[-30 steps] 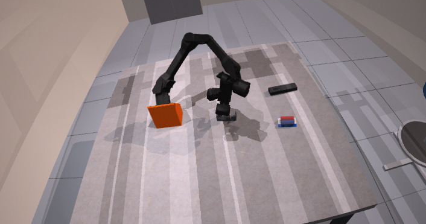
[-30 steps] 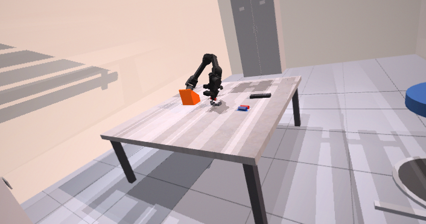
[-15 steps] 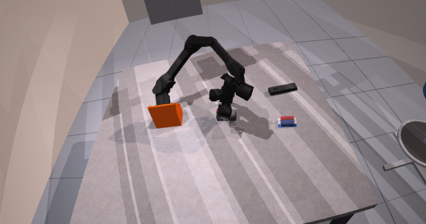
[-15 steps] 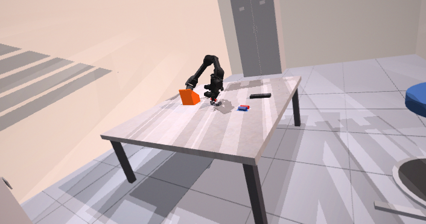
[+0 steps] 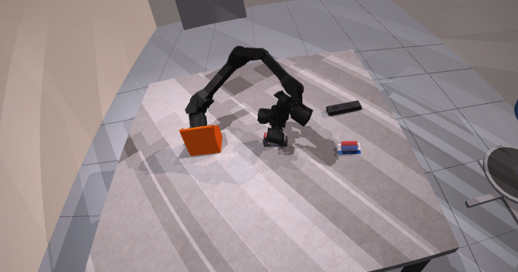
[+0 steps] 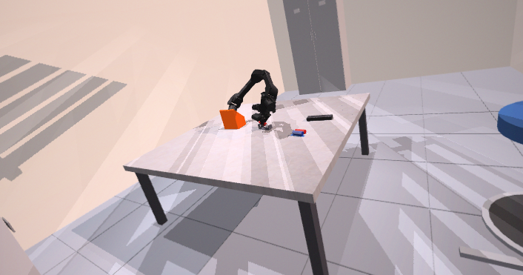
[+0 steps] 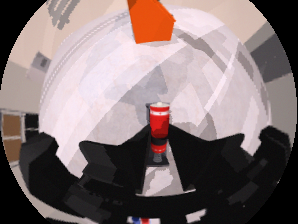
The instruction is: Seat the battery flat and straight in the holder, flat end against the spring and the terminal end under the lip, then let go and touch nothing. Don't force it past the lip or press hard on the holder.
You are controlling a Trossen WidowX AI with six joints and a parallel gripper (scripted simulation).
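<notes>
My gripper (image 5: 275, 141) (image 7: 158, 127) points down, shut on the red battery (image 7: 160, 120) (image 5: 265, 136) (image 6: 262, 123). The battery lies lengthwise between the fingertips. Its terminal end faces the orange block; its other end faces the spring. The small dark holder (image 5: 285, 142) (image 6: 266, 127) (image 7: 158, 162) is on the table directly under the fingertips. In the wrist view the grey spring (image 7: 157, 156) shows just beyond the battery's flat end. The lip end is largely hidden behind the battery's terminal end. I cannot tell whether the battery touches the holder's floor or lies level.
The orange block (image 5: 202, 141) (image 6: 231, 120) (image 7: 151, 22) stands by the arm's base. To the right on the table (image 5: 235, 215) (image 6: 222, 158) are a blue-and-white tray (image 5: 340, 151) with a red and a blue cylinder, and a long black bar (image 5: 344, 108) (image 6: 319, 118) farther back.
</notes>
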